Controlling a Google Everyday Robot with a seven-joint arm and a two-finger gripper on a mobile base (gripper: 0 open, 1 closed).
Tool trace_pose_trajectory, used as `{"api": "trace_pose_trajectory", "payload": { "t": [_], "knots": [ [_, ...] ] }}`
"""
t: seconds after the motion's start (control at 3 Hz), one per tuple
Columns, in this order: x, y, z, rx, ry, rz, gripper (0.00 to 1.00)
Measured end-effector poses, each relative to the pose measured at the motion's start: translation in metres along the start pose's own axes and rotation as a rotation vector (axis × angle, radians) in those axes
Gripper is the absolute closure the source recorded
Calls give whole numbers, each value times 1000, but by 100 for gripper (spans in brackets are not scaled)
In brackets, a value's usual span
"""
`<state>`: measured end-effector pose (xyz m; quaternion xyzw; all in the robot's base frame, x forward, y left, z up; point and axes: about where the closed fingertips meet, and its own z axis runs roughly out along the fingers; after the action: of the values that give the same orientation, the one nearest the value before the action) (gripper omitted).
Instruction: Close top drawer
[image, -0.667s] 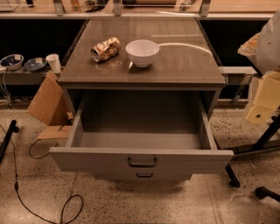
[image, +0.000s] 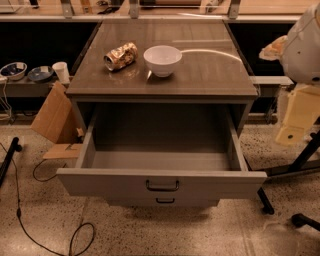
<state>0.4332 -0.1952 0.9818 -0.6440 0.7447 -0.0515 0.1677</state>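
The top drawer (image: 161, 184) of the grey cabinet is pulled far out, and its inside is empty. Its flat front carries a small dark bar handle (image: 162, 186) at centre. Only the handle and a strip of a lower drawer (image: 165, 201) show beneath it. My arm's white shell (image: 304, 45) is at the right edge, level with the cabinet top. A cream part hanging below it looks like my gripper (image: 297, 117). It is to the right of the drawer and apart from it.
On the cabinet top (image: 200, 80) stand a white bowl (image: 162, 60) and a crushed can (image: 120, 55). Cardboard (image: 52, 120) leans at the cabinet's left. Cables (image: 45, 240) lie on the floor at left. Dark stand legs (image: 300, 165) are on the right.
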Motion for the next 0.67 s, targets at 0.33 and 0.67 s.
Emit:
{"api": "trace_pose_trajectory", "payload": {
  "t": [0.33, 0.67],
  "knots": [
    [-55, 22, 5, 13, 12, -240, 0],
    [-134, 61, 37, -14, 77, -573, 0]
  ]
}}
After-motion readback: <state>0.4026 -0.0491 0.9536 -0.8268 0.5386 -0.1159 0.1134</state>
